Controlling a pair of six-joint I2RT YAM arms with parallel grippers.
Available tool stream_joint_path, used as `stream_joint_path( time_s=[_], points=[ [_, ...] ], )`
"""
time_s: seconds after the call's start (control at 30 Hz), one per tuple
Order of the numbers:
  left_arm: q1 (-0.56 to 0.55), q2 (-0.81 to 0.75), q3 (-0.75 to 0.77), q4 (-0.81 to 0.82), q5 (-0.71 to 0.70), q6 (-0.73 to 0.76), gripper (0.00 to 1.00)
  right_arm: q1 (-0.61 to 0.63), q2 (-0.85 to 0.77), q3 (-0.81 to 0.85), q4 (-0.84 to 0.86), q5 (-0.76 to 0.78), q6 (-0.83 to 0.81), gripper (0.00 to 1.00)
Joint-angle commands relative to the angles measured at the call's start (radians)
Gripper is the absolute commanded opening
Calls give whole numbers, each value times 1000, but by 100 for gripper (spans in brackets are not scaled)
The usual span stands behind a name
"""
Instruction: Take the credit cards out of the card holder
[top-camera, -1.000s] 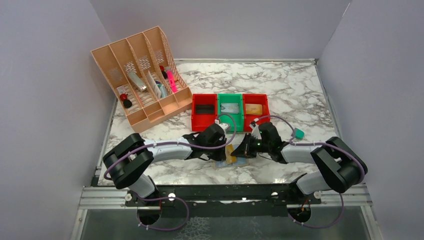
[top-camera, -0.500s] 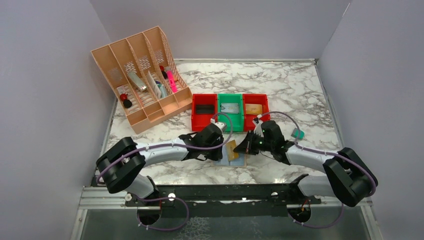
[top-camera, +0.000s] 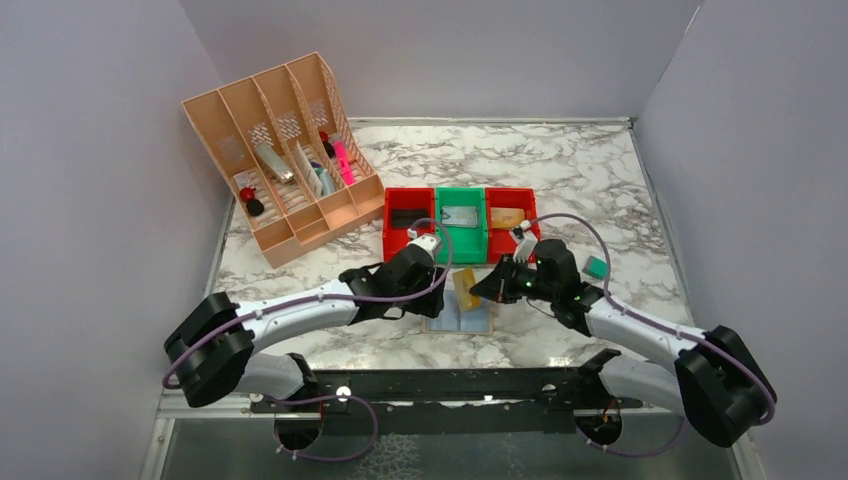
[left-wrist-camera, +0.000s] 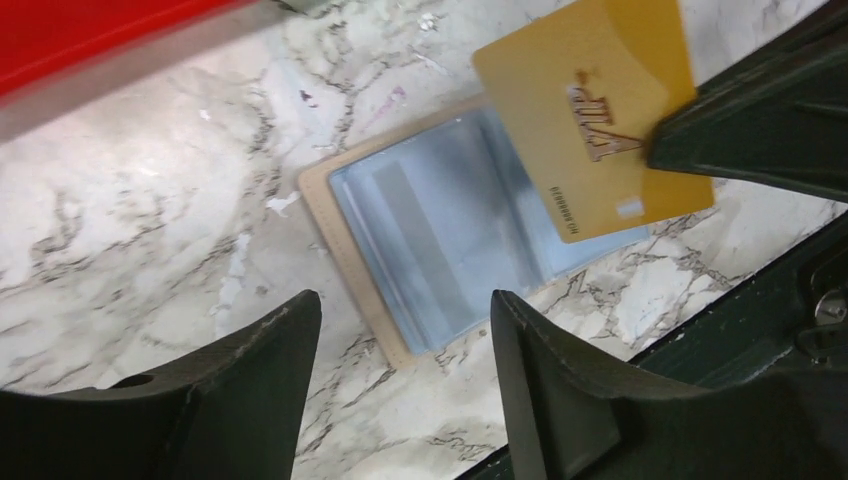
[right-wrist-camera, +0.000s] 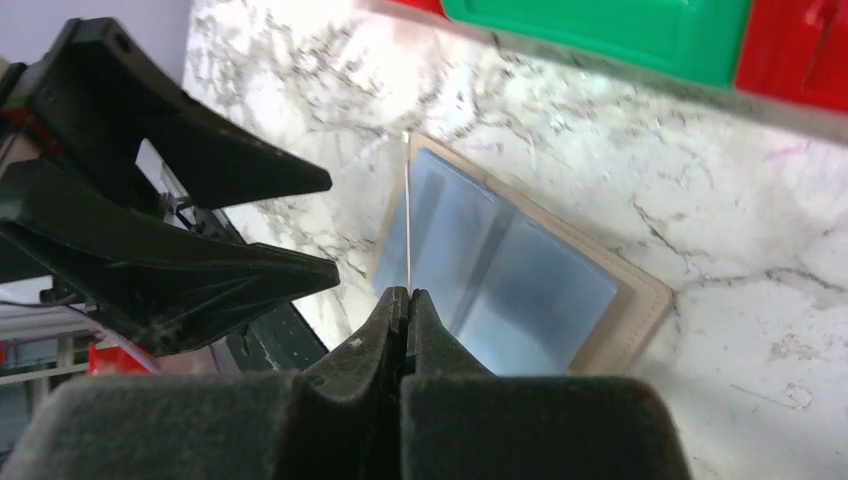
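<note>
The card holder (top-camera: 460, 318) lies open and flat on the marble, tan rim around pale blue panels (left-wrist-camera: 430, 240), also seen in the right wrist view (right-wrist-camera: 520, 290). A gold credit card (top-camera: 466, 289) hangs tilted just above its far edge, its face plain in the left wrist view (left-wrist-camera: 590, 110) and edge-on as a thin line (right-wrist-camera: 408, 230). My right gripper (top-camera: 482, 292) is shut on that card (right-wrist-camera: 408, 293). My left gripper (left-wrist-camera: 402, 300) stands open over the holder's near-left corner with nothing between its fingers, touching nothing.
Red (top-camera: 392, 215), green (top-camera: 461, 246) and red (top-camera: 531, 212) bins stand in a row just beyond the holder, each with a card inside. A peach file organiser (top-camera: 280, 160) sits far left. A small teal object (top-camera: 596, 266) lies right. The black rail (top-camera: 450, 385) borders the near edge.
My left gripper opened and let go of the holder, pulling back a little. My right gripper drew the gold card up and away from the holder.
</note>
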Motion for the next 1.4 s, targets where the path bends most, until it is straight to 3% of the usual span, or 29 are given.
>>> stream_joint_path(
  time_s=[0.0,0.23,0.37,0.57,0.73,0.87,1.0,1.07,1.2,1.37],
  points=[
    [4,-103,11,-100,-154,35,72,5,-130,23,-16,61,-117,1],
    [115,-230,30,-193,-251,101,99,5,-354,-1,-7,323,-329,1],
    [240,-270,54,-241,-244,128,99,5,-419,-19,69,378,-529,1],
    [321,-340,51,-277,-295,192,99,5,-408,10,65,544,-724,1],
    [327,-373,16,-270,-341,212,99,4,-288,72,100,740,-866,1],
    [328,-386,8,-272,-352,216,99,1,-146,89,249,813,-1032,1],
    [328,-405,0,-273,-348,204,99,-62,-20,136,325,702,-1093,1],
    [328,-410,-1,-273,-348,203,99,-99,51,172,310,579,-1137,1],
    [328,-414,0,-273,-335,211,99,-123,119,210,301,493,-1244,1],
    [327,-416,-1,-274,-327,214,99,-232,137,285,125,234,-1316,1]
  ],
)
